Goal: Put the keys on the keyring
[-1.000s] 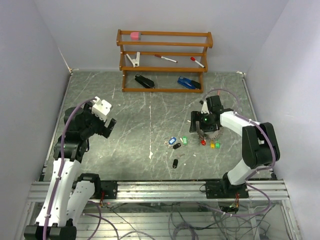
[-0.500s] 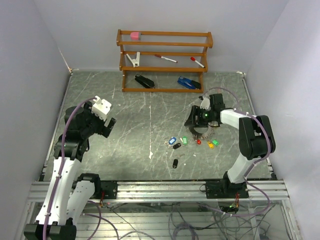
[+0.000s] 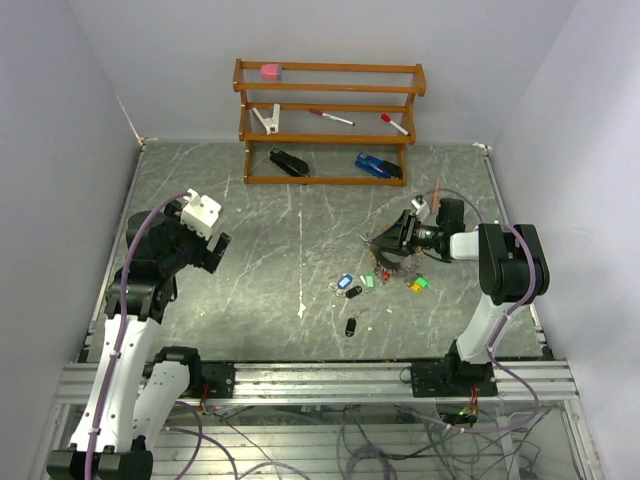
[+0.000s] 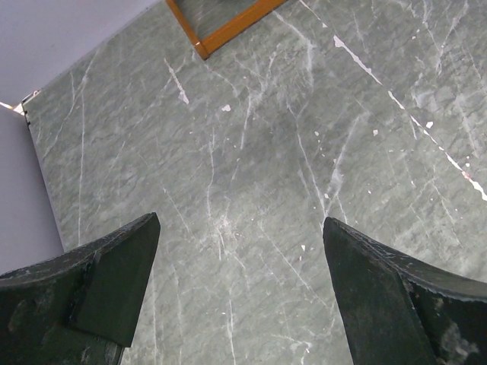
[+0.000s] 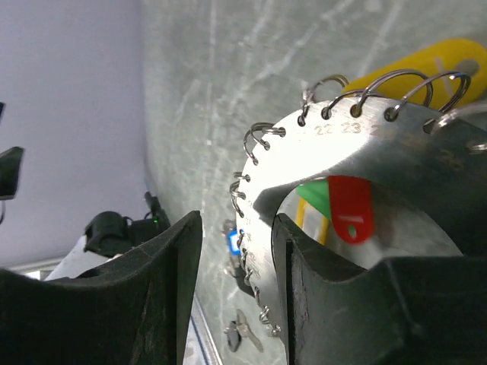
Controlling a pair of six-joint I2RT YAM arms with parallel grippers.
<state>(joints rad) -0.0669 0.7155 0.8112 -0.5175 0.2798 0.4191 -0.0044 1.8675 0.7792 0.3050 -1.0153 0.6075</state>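
Observation:
The keyring point(image 3: 392, 256) is a flat silvery ring plate edged with small wire hooks, lying right of centre with red, yellow and green tags point(image 3: 416, 284) trailing from it. My right gripper point(image 3: 386, 244) lies low over it. In the right wrist view its jaws point(image 5: 236, 228) straddle the keyring's band point(image 5: 319, 156): one finger is inside the hole beside the red tag point(image 5: 350, 207), the other outside with a gap. Loose keys lie left of it: blue point(image 3: 345, 282), green point(image 3: 368, 281) and black point(image 3: 351, 326). My left gripper point(image 3: 215, 250) hovers open at the far left over bare table point(image 4: 240, 258).
A wooden rack point(image 3: 328, 120) stands at the back with red-capped pens point(image 3: 331, 117), a black stapler point(image 3: 289, 162), a blue stapler point(image 3: 377, 166), a white clip and a pink block. Walls close in the table on the left, right and back.
My right gripper has turned and moved slightly up and left at the keyring and its jaws have narrowed around the band. The keyring and its tags have shifted slightly. The left arm has not moved.

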